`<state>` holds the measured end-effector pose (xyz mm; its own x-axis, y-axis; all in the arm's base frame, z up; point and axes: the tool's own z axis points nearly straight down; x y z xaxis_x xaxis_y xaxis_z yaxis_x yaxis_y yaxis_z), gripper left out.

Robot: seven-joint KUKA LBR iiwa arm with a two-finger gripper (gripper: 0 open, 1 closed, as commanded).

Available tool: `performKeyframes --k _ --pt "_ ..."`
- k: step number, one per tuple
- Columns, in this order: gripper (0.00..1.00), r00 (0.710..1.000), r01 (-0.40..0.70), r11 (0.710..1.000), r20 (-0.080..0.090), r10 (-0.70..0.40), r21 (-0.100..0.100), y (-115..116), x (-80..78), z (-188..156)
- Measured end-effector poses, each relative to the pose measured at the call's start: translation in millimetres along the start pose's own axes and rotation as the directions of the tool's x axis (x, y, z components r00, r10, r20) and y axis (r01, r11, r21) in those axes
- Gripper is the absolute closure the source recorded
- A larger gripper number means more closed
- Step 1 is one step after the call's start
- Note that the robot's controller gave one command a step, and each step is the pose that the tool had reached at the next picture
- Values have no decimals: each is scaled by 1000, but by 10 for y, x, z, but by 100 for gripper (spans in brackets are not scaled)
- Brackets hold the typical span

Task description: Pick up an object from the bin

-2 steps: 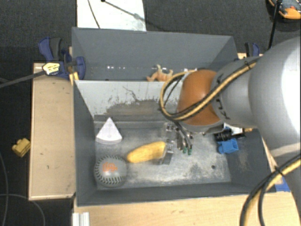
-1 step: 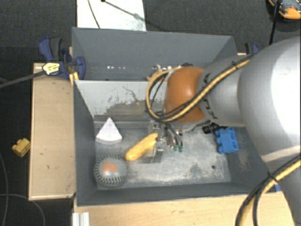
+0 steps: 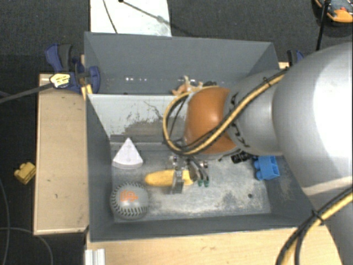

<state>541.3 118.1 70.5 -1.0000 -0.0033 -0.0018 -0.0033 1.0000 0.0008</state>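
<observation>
- While arm [image 3: 309,109] reaches in from the right, gripper [image 3: 187,180] sits low at bin floor, centre-front, right at the right-hand end of a yellow banana-shaped obj [image 3: 160,178].
- Grip state: can't tell from this angle whether released or clenched. Wrist and orange cover [image 3: 207,120] hide most of it.
- Yellow obj lies flat on the floor, long axis approx. left-right. Its left end is bare, its right end is overlapped by the gripper.
- Bin [image 3: 99,164]: grey metal, sloped walls, scuffed floor. Contents are few and spread out, not heaped.
- White cone-shaped obj [image 3: 128,153]: left part of floor, point up, just behind the yellow obj's left end and apart from it.
- Grey ball w/ orange patch [image 3: 129,199]: front-left corner, near the yellow obj, not touching.
- Blue blocky obj [image 3: 267,167]: right side of floor, partly under the arm, well apart from the gripper.
- Small pale obj [image 3: 187,85]: at the back wall, peeking above the orange cover. Kind can't be told.
- Yellow/black cables [image 3: 168,127] loop round the orange cover on the wrist. Part of the robot, not bin contents.
</observation>
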Motion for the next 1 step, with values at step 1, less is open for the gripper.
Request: performKeyframes --k 1 --pt "100 1000 0 1000 0 0 0 0 0 0"
